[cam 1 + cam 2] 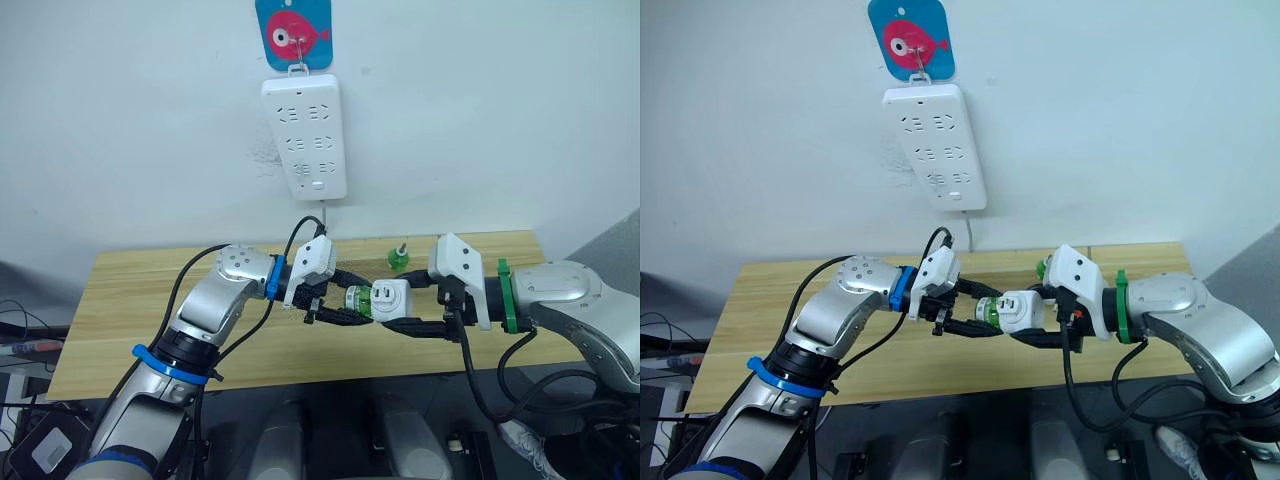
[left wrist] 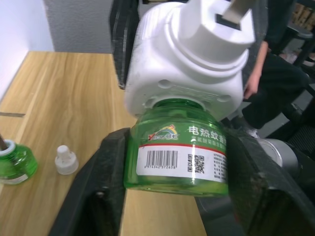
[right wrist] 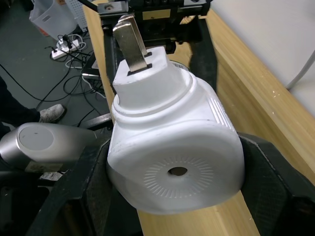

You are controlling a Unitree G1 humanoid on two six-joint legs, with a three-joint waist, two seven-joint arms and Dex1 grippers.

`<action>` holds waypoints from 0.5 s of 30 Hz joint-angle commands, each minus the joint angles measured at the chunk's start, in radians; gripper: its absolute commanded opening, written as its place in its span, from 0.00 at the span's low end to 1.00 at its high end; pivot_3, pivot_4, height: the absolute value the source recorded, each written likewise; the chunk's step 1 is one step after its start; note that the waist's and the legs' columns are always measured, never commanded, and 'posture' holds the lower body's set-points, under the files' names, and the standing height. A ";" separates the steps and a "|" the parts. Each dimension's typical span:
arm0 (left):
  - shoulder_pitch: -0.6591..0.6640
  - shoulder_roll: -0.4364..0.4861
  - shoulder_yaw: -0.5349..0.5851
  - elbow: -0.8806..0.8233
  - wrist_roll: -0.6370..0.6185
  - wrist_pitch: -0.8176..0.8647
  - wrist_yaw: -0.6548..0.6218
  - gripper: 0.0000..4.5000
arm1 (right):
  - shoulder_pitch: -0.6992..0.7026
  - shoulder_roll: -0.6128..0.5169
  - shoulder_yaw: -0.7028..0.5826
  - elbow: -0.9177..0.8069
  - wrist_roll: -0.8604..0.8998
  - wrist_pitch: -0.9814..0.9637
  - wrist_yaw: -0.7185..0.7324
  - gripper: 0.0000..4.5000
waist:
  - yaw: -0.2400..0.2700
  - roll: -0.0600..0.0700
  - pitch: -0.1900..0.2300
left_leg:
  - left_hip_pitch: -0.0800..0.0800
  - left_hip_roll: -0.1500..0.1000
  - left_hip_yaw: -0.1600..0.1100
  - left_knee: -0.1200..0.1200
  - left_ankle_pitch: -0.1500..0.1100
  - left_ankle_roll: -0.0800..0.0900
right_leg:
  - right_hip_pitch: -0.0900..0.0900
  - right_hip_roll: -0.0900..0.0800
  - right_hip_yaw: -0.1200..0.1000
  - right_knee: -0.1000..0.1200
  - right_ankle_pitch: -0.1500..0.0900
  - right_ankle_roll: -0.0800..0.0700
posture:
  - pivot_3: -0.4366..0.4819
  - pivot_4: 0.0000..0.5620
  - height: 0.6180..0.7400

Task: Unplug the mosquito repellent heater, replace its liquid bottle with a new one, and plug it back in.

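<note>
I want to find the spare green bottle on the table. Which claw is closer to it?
Right. The spare bottle stands on the table just behind the right claw, which grips the heater. The left claw, holding the attached bottle, is farther off.

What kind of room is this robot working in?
Probably a lab or test room rather than a home: a long white power strip hangs on a bare white wall above a plain light wooden table, and loose cables lie on the dark floor.
</note>
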 commanded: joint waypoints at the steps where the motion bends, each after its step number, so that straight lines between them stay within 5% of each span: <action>1: -0.006 -0.008 0.009 -0.006 -0.005 -0.007 0.006 0.52 | -0.016 0.005 -0.026 -0.056 0.025 -0.004 -0.008 0.71 | 0.000 0.000 0.000 | 0.000 0.000 0.000 0.000 0.000 0.000 | 0.000 0.000 0.000 0.000 0.000 0.000 | 0.24 0.40 1.00; 4: -0.002 -0.008 0.018 -0.005 -0.020 0.011 0.004 0.52 | -0.001 0.028 -0.051 -0.058 0.062 0.014 -0.024 0.71 | 0.000 0.000 0.000 | 0.000 0.000 0.000 0.000 0.000 0.000 | 0.000 0.000 0.000 0.000 0.000 0.000 | 0.24 0.41 1.00; 8: 0.007 -0.002 0.048 0.010 -0.051 0.056 0.009 0.52 | 0.003 0.047 -0.122 -0.036 0.097 0.027 -0.048 0.99 | 0.000 0.000 0.000 | 0.000 0.000 0.000 0.000 0.000 0.000 | 0.000 0.000 0.000 0.000 0.000 0.000 | 0.24 0.41 1.00; 15: 0.024 -0.006 0.170 0.028 -0.245 0.406 0.082 0.52 | 0.017 0.100 -0.387 0.081 0.282 0.140 -0.163 1.00 | 0.000 0.000 0.000 | 0.000 0.000 0.000 0.000 0.000 0.000 | 0.000 0.000 0.000 0.000 0.000 0.000 | 0.24 0.41 1.00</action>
